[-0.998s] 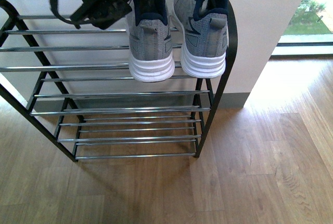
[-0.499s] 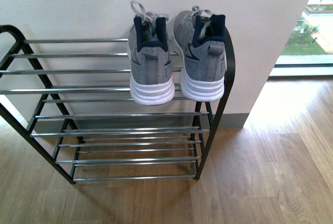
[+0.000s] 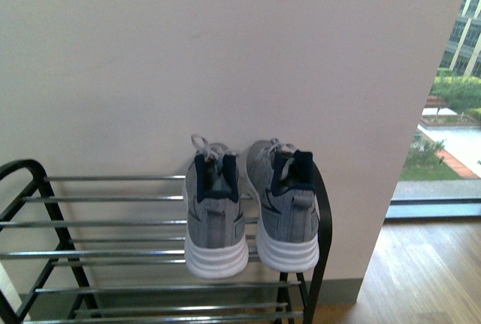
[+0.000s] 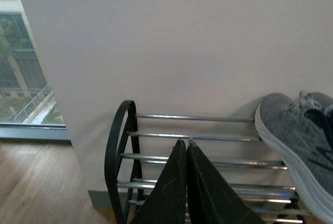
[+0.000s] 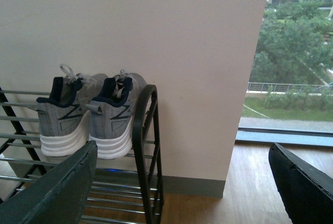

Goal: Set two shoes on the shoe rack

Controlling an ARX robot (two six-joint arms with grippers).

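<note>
Shoes [image 3: 216,222]: grey knit cloth, ribbed white soles. Rack [image 3: 113,223]: glossy black frame, shiny metal rods. Floor [image 3: 428,264]: smooth wood.

Plain white wall [image 3: 225,53], grey skirting [image 5: 197,186], wood floor [image 3: 428,264], window [image 3: 451,113] w/ daylit greenery [image 5: 291,52].

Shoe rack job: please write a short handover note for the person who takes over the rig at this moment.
Left gripper: shut, empty, facing the left end of the shoe rack.
Right gripper: open, empty, near the rack's right end.
Shoes: first shoe and second shoe stand side by side on the top tier, at its right end, heels toward the robot.
Done: both shoes are placed.
Left: nothing more to place; probably only park the arms.
</note>
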